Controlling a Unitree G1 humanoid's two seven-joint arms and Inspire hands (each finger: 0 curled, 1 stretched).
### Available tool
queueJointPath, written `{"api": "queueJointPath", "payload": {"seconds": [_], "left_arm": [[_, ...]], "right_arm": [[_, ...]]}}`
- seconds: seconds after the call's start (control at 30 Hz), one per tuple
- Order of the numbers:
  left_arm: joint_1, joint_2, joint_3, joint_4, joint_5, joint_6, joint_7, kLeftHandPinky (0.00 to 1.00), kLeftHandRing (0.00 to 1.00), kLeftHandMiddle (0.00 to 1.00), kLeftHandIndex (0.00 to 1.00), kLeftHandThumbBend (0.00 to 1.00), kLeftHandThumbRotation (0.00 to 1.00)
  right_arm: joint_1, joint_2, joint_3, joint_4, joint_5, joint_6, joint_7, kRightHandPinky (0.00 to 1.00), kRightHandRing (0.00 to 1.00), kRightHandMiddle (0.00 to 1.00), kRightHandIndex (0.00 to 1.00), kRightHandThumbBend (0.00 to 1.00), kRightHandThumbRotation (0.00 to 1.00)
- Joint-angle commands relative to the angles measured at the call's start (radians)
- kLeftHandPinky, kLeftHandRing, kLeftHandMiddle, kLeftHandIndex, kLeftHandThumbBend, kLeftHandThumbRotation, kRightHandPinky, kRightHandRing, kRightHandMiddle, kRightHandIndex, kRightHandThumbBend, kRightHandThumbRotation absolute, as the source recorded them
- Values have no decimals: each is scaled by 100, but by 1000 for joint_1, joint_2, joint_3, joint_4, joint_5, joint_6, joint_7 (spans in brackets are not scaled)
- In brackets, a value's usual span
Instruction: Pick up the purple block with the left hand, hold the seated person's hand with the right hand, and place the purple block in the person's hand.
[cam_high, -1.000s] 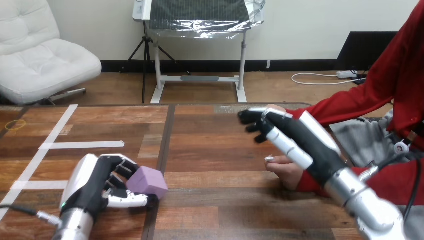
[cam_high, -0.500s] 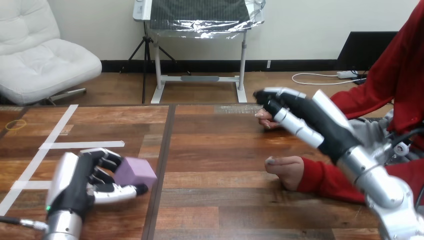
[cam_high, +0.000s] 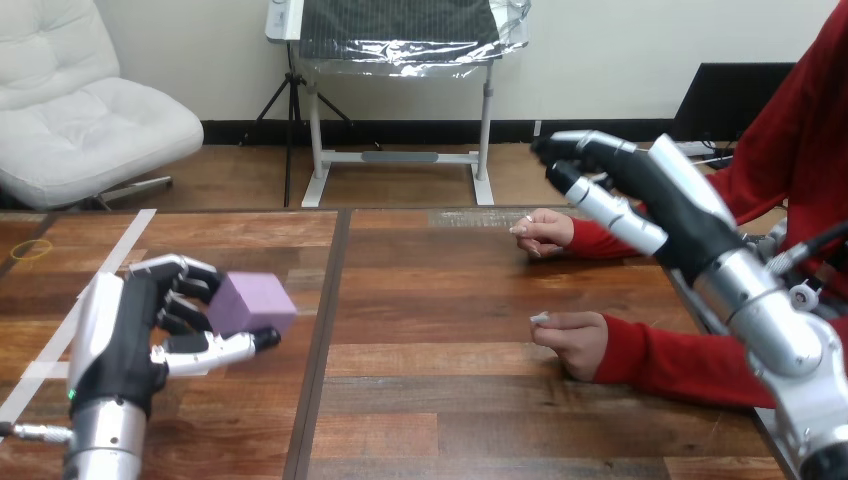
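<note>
At the table's near left, the left hand (cam_high: 128, 338) now carries the purple block (cam_high: 252, 302) higher and further left than a second ago. Its fingers curl behind the block and its thumb is hooked beneath, and the block appears clear of the wooden table (cam_high: 440, 300), so I judge the pick-up done. The right hand (cam_high: 650, 200) has meanwhile risen and drawn back toward the right. It hangs in the air with its fingers loosely extended, gripping nothing, above and just beyond the person's farther hand (cam_high: 545, 231), which it covered a second ago and which now shows plainly. That hand rests on the table with its fingers gathered. The person's nearer hand (cam_high: 575, 340) lies loosely closed on the boards, much where it was. Neither is turned palm-up, and the robot touches neither, so the hand-holding step and the hand-over both seem still ahead. The block is a matte, lilac-coloured cube with soft-looking edges, probably foam or light plastic, and should be easy to keep pinched. The tabletop is glossy, dark-grained planking crossed by strips of white tape (cam_high: 120, 250) at its left. The robot hands are hard black with smooth white shells on silver forearms.
</note>
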Motion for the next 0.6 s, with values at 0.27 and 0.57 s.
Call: {"api": "queueJointPath", "payload": {"seconds": [0.27,0.57], "left_arm": [[-66,-35,27,-97,-22,-12,-4,35,39,42,42,68,0],[-65,-37,33,-108,-24,-34,-18,35,39,42,42,66,0]], "right_arm": [[-109,-62,37,104,-82,-19,-43,62,76,80,80,61,74],[-123,-76,61,175,-119,-23,-58,61,76,81,81,62,66]]}}
